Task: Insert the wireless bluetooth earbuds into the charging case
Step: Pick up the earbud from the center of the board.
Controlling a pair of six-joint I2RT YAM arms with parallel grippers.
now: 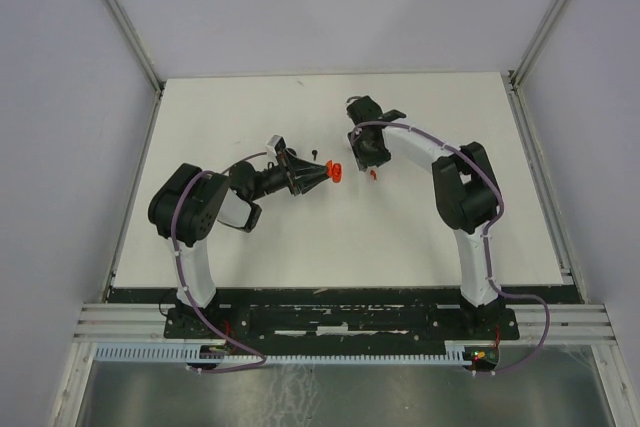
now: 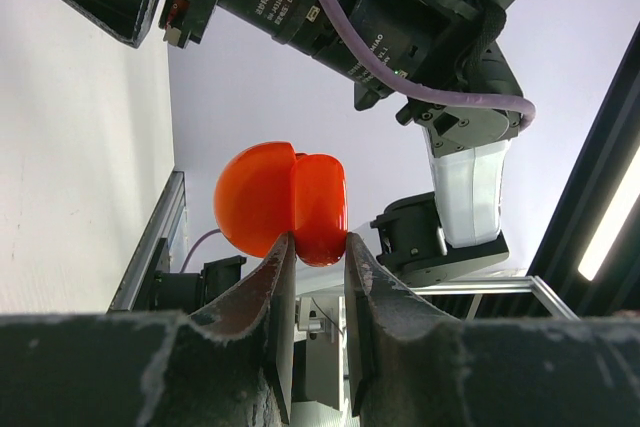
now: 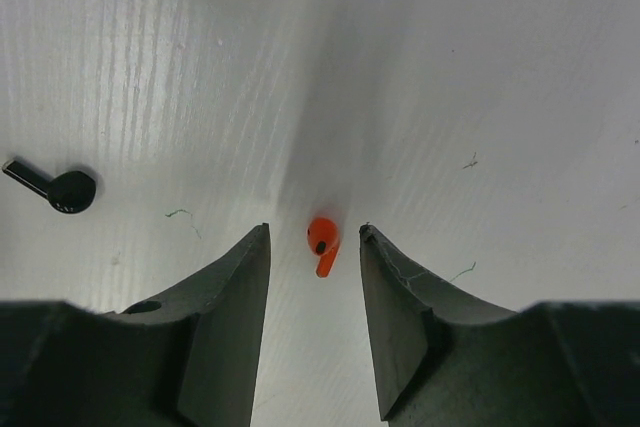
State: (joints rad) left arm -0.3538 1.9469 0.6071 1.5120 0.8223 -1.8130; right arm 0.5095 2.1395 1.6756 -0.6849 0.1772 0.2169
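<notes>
The red charging case (image 2: 285, 202), lid hinged open, is pinched by its lower edge in my left gripper (image 2: 318, 242) and held above the white table (image 1: 250, 237); in the top view the case (image 1: 335, 171) sits at that gripper's tip (image 1: 322, 174). A small red earbud (image 3: 321, 243) lies on the table between the spread fingers of my right gripper (image 3: 314, 230), touching neither finger. In the top view this earbud (image 1: 372, 175) is just below the right gripper (image 1: 371, 162). A black earbud (image 3: 62, 189) lies to the left, also seen as a black earbud (image 1: 317, 153) near the case.
The right arm (image 2: 470, 177) stands close across from the held case. Metal frame rails (image 1: 130, 187) and pale walls border the table on the left, right and back. The arm bases (image 1: 340, 319) sit at the near edge.
</notes>
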